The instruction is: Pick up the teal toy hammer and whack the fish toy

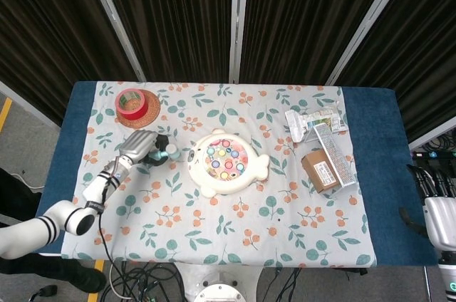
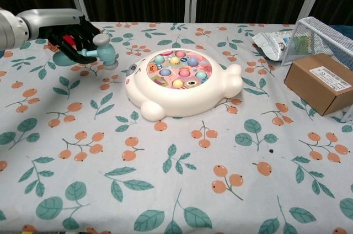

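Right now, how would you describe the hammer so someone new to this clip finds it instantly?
Start at the white fish toy in the middle of the floral tablecloth and look just past its left end. There the left hand grips the teal toy hammer, its dark fingers around the handle. Unlike the nearby red tape roll, it is pale teal with a barrel-shaped head.

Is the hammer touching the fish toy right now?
No. The hammer, held by the left hand, is off to the left of the fish toy, with tablecloth showing between them.
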Robot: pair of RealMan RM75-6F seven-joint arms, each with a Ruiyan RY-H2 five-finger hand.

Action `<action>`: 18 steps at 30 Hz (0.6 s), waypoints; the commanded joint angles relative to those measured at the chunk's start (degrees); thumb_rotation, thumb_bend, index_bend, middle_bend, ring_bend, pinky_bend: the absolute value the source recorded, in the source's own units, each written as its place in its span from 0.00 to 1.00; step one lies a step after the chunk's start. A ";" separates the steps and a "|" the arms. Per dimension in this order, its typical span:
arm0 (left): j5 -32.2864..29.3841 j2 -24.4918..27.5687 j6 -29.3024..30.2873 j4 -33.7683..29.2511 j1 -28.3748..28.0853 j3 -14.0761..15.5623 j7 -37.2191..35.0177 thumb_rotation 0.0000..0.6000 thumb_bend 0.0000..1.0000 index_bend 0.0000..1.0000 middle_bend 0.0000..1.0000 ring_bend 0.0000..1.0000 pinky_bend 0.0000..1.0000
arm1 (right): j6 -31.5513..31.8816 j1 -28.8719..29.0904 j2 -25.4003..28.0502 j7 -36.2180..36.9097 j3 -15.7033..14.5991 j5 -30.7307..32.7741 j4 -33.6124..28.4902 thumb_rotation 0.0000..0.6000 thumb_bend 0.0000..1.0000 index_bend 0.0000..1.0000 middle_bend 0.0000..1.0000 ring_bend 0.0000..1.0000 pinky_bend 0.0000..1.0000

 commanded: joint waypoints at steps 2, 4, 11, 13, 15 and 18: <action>1.40 -2.01 1.00 3.06 1.47 0.78 -2.14 1.00 0.51 0.64 0.54 0.40 0.37 | -0.04 0.01 0.09 -0.18 0.04 0.19 -0.21 1.00 0.21 0.04 0.13 0.00 0.00; 2.04 -2.65 1.13 4.24 1.72 0.98 -2.71 1.00 0.51 0.62 0.53 0.38 0.36 | -0.02 -0.01 0.13 -0.29 0.04 0.25 -0.33 1.00 0.21 0.04 0.13 0.00 0.00; 4.20 -4.22 0.59 7.57 2.27 1.69 -5.36 1.00 0.51 0.59 0.48 0.34 0.34 | 0.08 -0.18 0.10 -0.45 -0.02 0.53 -0.54 1.00 0.21 0.04 0.13 0.00 0.00; 4.61 -4.47 0.58 8.07 2.39 1.82 -5.64 1.00 0.51 0.59 0.48 0.34 0.34 | 0.14 -0.22 0.08 -0.48 -0.02 0.55 -0.56 1.00 0.21 0.04 0.13 0.00 0.00; 5.04 -4.68 0.56 8.38 2.58 2.04 -5.85 1.00 0.51 0.58 0.47 0.33 0.33 | 0.14 -0.22 0.09 -0.46 -0.02 0.55 -0.63 1.00 0.21 0.04 0.13 0.00 0.00; 5.48 -4.79 0.46 8.71 2.72 2.14 -6.16 1.00 0.51 0.55 0.46 0.32 0.32 | 0.13 -0.19 0.17 -0.44 -0.01 0.51 -0.70 1.00 0.21 0.04 0.13 0.00 0.00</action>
